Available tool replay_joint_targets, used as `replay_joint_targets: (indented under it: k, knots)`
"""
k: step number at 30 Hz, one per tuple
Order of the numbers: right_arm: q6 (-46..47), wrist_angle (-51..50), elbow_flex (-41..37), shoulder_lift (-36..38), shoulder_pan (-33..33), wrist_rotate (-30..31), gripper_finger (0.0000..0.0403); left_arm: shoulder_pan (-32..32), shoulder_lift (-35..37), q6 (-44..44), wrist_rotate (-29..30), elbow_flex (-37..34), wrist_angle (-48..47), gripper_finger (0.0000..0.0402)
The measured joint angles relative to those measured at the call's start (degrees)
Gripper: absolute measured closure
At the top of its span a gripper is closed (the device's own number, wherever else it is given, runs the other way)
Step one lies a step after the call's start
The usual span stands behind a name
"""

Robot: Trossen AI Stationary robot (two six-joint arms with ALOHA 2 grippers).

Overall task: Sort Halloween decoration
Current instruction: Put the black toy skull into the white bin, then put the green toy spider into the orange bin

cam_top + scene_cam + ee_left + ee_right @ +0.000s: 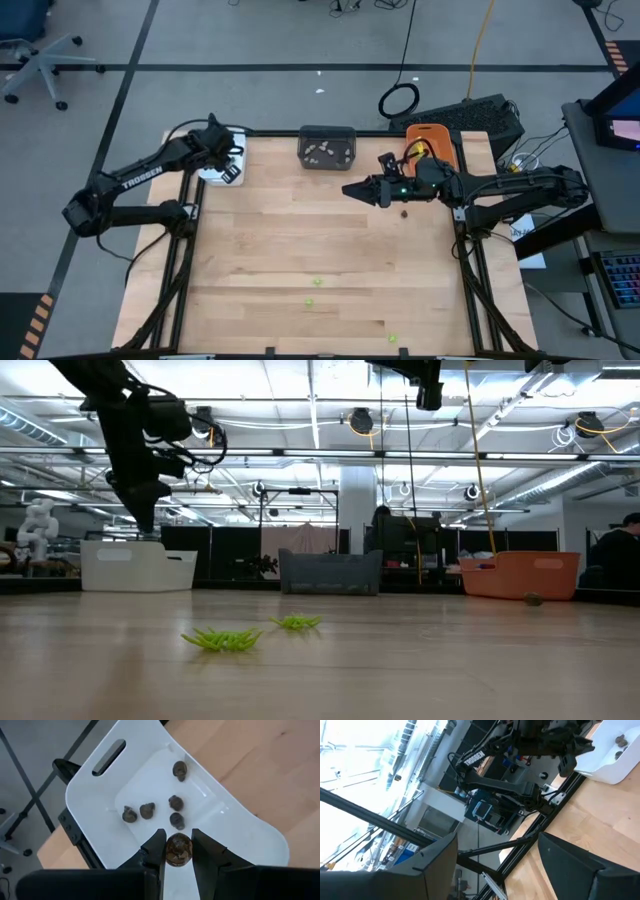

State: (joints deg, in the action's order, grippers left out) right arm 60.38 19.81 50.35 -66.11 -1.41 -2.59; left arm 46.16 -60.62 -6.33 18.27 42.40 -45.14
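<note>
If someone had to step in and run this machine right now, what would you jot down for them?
Left gripper: over the white plastic tray, shut on a round brown piece; five similar pieces already lie inside.
Right gripper: open, empty, hovering mid-table.
Dark grey tray holds some pale pieces; orange tray contents unclear.
Left: three lime green pieces near the front edge, one dark piece by the right gripper.

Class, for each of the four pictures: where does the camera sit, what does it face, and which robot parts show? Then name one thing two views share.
High: overhead, facing down; both arms, left pincer over the white tray.
Low: table height, facing the room; green pieces near.
Left wrist: above the white tray; its fingers grip a dark piece.
Right wrist: faces across the table; right pincer open.
Shared: white tray.
</note>
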Motion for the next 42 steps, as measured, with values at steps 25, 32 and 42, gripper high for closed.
replay_joint_targets:
  k: [25,32,42]
  knots:
    - [0.2,-1.4,0.0,0.0,0.0,2.4,0.0142,2.1,-2.7,0.1,-1.7,-3.4,4.4,0.0334]
    - [0.3,-6.8,0.0,0.0,0.2,7.9,0.0142,3.1,-6.3,1.4,-4.5,-3.4,3.9,0.0302]
    - [-5.0,-12.1,0.0,-0.2,5.0,10.9,0.0142,2.8,-2.6,7.5,-4.8,0.5,-3.9,0.0221]
